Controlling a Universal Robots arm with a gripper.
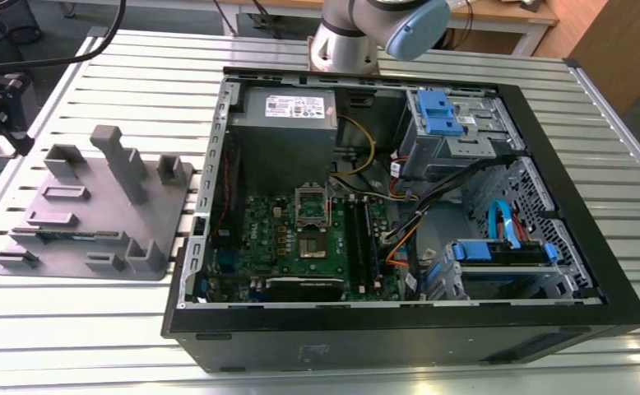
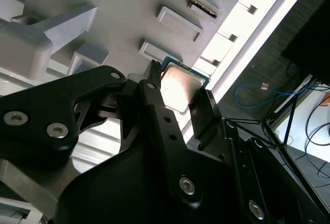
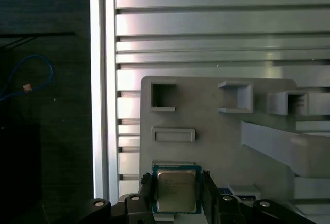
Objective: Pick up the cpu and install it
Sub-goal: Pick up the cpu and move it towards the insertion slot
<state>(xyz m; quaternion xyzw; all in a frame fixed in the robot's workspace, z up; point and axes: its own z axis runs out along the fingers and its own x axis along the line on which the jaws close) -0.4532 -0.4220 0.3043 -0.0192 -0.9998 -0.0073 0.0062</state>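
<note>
The cpu [image 3: 177, 190], a small square chip with a shiny silver top and a green rim, sits between the two black fingers of my gripper [image 3: 177, 182] in both wrist views. The fingers press on two opposite edges of the cpu [image 2: 180, 87], so the gripper [image 2: 180, 84] is shut on it. The chip hangs above the table-edge side of the grey plastic holder [image 3: 216, 131]. In the exterior view that holder [image 1: 90, 214] lies on the table at the exterior view's left. The metal-framed socket [image 1: 313, 216] stands open on the green board [image 1: 287, 247] inside the computer case.
The open black computer case [image 1: 408, 329] takes up the middle and right of the slatted metal table [image 1: 100, 329], with a power supply [image 1: 287, 111], blue drive bays [image 1: 447, 115] and loose cables inside. A tall post rises from the holder. The table edge [image 3: 98, 105] runs close beside the gripper.
</note>
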